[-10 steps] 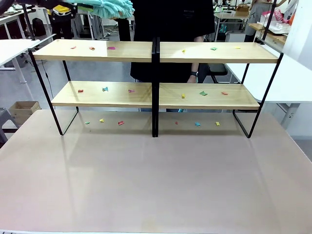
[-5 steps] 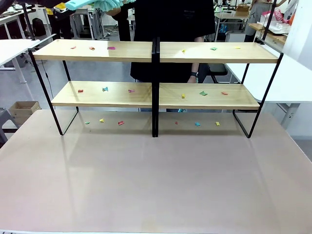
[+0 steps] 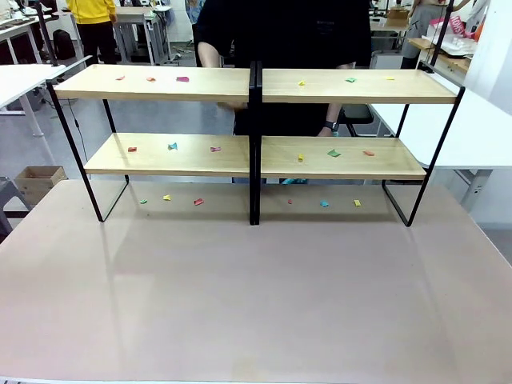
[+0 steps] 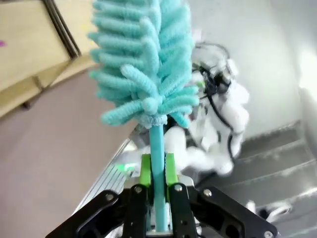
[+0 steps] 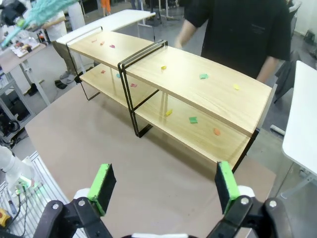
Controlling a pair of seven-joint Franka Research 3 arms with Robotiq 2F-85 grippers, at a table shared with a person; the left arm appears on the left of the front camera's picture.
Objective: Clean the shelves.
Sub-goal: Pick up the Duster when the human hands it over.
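Left gripper (image 4: 157, 166) clamped on one teal duster (image 4: 143, 64); right gripper (image 5: 163, 181) jaws apart. The shelves (image 3: 160, 83) line the table's (image 3: 240, 304) far edge: four boards, six paper scraps (image 3: 334, 153) per tier, six beneath.

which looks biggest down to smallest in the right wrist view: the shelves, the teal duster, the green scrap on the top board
1. shelves, by far the largest
2. teal duster, at the top left; it is farther from the camera, so it likely looks smaller than it is
3. green scrap, a tiny fleck

Open table (image 3: 256, 304) before the shelves (image 3: 160, 84), black centre post (image 3: 254, 160) between bays, person (image 3: 280, 32) close behind.
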